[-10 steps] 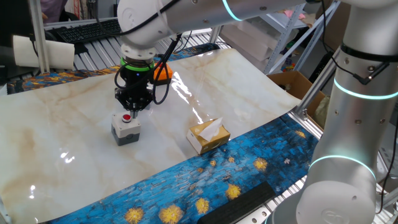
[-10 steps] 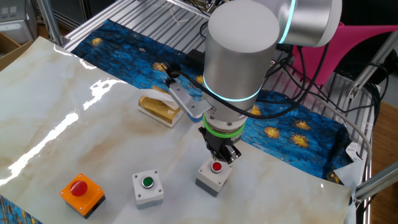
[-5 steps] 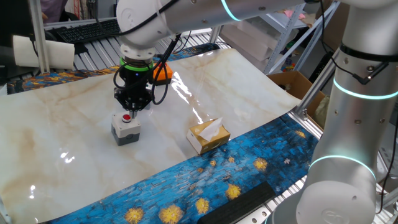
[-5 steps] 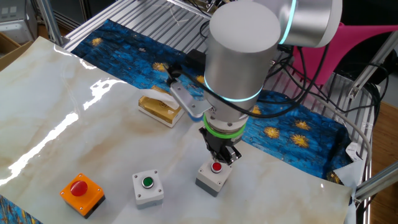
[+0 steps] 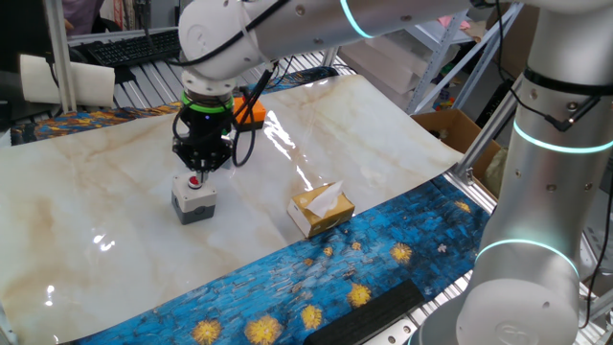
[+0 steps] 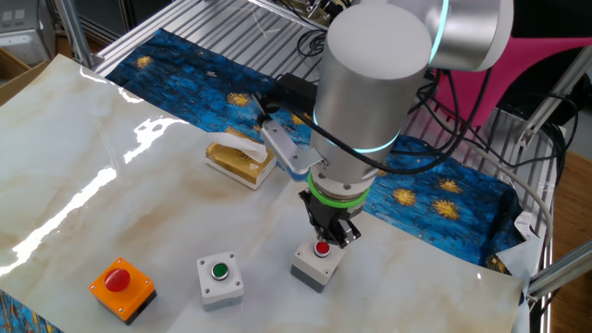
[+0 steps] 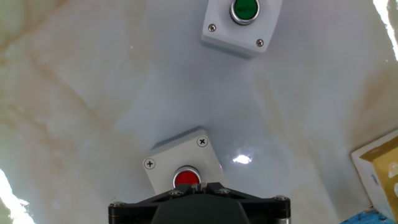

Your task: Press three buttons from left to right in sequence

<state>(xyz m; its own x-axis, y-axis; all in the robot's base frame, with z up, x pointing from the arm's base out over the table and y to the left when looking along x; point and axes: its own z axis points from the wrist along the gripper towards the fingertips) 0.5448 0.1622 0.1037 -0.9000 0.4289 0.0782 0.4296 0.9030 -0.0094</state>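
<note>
In the other fixed view, the orange box [image 6: 122,288] with its red button sat farthest left on the marble tabletop [image 6: 83,176], near the front edge. Just right of it, apart from it, stood the green-button box [image 6: 219,278], grey with a green cap. Further right again was the red-button box [image 6: 319,264], grey, tilted a little relative to its neighbour. The gripper [image 6: 329,235] pointed straight down directly over that box, its tip right at the red cap; whether it actually touched the cap could not be told. The fingers were clenched together with nothing between them. Behind the row, toward the blue patterned cloth [image 6: 444,199], lay the tissue box [image 6: 239,160], well apart from the buttons. In the hand view, the red-button box [image 7: 182,169] lay just ahead of the gripper's dark body at the bottom edge, with the green-button box [image 7: 241,25] at the top of the picture and a corner of the tissue box [image 7: 380,171] at the right. In the one fixed view, the gripper [image 5: 198,171] hung over the red-button box [image 5: 193,197], the tissue box [image 5: 320,209] stood to its right, and the orange box [image 5: 251,111] peeked out behind the arm.
</note>
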